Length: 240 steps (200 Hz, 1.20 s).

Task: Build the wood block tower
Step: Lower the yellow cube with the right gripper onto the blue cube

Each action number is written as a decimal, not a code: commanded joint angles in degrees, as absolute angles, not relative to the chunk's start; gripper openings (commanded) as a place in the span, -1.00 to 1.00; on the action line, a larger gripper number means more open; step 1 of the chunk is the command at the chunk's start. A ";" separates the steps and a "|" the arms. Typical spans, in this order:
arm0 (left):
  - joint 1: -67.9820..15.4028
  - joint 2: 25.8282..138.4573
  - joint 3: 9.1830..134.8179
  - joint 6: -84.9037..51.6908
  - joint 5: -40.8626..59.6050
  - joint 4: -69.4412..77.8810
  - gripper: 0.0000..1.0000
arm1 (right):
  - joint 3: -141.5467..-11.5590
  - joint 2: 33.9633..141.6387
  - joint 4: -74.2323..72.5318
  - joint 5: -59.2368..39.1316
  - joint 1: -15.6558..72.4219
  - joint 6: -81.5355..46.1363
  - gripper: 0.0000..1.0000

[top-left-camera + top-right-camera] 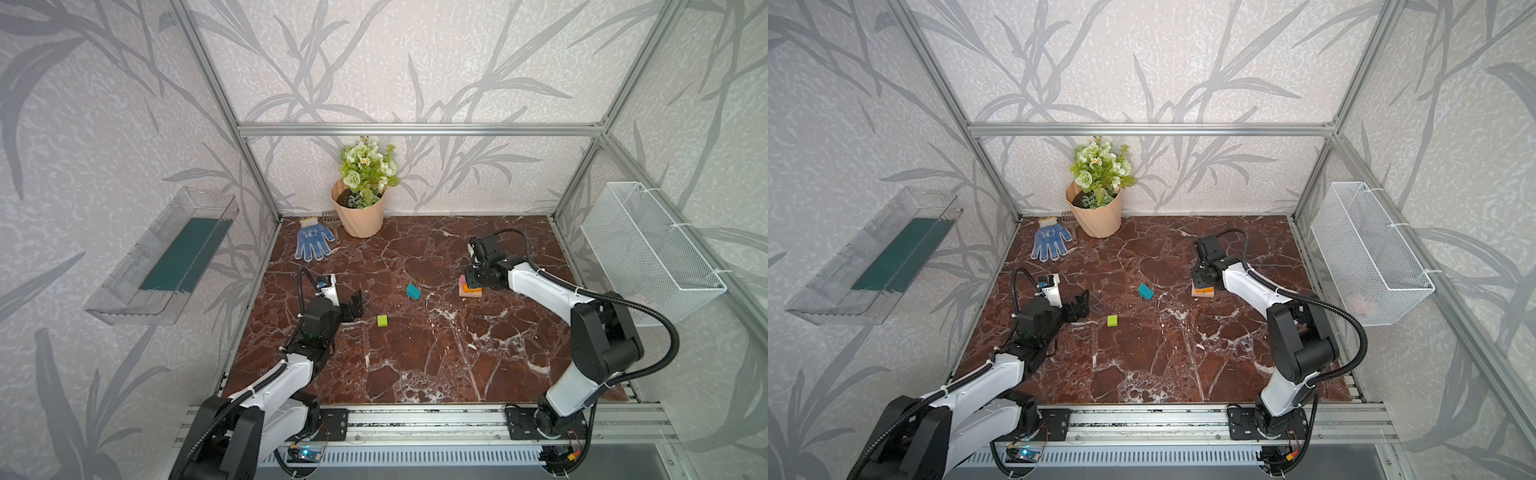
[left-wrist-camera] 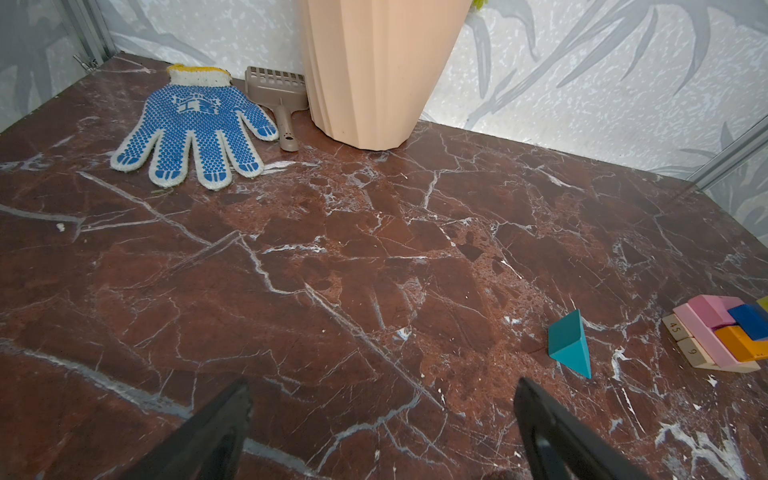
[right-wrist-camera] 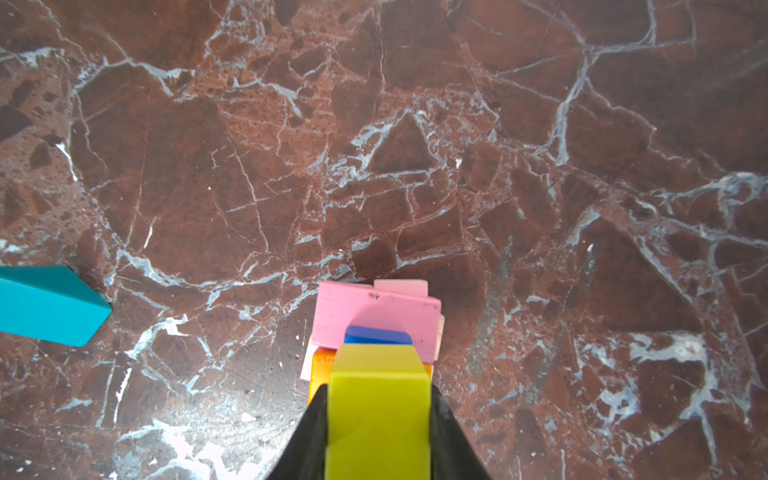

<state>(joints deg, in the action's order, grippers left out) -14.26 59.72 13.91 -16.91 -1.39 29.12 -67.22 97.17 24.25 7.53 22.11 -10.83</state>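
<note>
Broadly, the red-brown marble bench (image 1: pixel 415 365) fills the floor of the cell. On the right wall hangs a white wire basket (image 1: pixel 648 249), and on the left wall a clear tray (image 1: pixel 166 257).

From the near left corner the left arm (image 1: pixel 286 374) reaches in. Its left end effector (image 1: pixel 355 305) is released, with the jaws spread wide and nothing between them, as the left wrist view (image 2: pixel 382 388) also shows. The right arm (image 1: pixel 582 316) stretches from the near right toward the far right. There the right end effector (image 3: pixel 378 390) points down, clenched on a yellow block (image 3: pixel 378 415).

At the far wall stands a peach flower pot (image 1: pixel 361 216). A blue-dotted glove (image 1: pixel 312 243) lies to its left, with a small tan scoop (image 2: pixel 282 99) between them.

The tower (image 2: pixel 715 336) sits on the right half of the bench, directly under the right end effector in both top views (image 1: pixel 462 284) (image 1: pixel 1202 292). It has plain wood at the base, pink above, then orange and blue. The yellow block hangs right over the blue and orange pieces; whether it touches them cannot be told.

Left of the tower and clear of it lies a teal block (image 1: pixel 413 291), wedge-shaped, on its side. Nearer and further left, just beside the left end effector, sits a lime cube (image 1: pixel 382 320).
</note>
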 commanded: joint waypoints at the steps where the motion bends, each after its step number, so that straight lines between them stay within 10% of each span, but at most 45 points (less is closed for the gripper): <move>1: -14.61 60.07 15.59 -16.52 -1.78 29.36 0.99 | -69.39 97.47 26.31 8.50 21.84 -11.70 -0.64; 240: -14.71 59.94 15.55 -16.44 -1.68 29.53 0.99 | -71.36 100.13 29.64 8.21 21.83 -16.39 -0.62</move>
<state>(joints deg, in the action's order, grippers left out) -14.55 59.90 13.91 -16.91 -1.41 29.10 -69.65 99.37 27.88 7.03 22.06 -15.22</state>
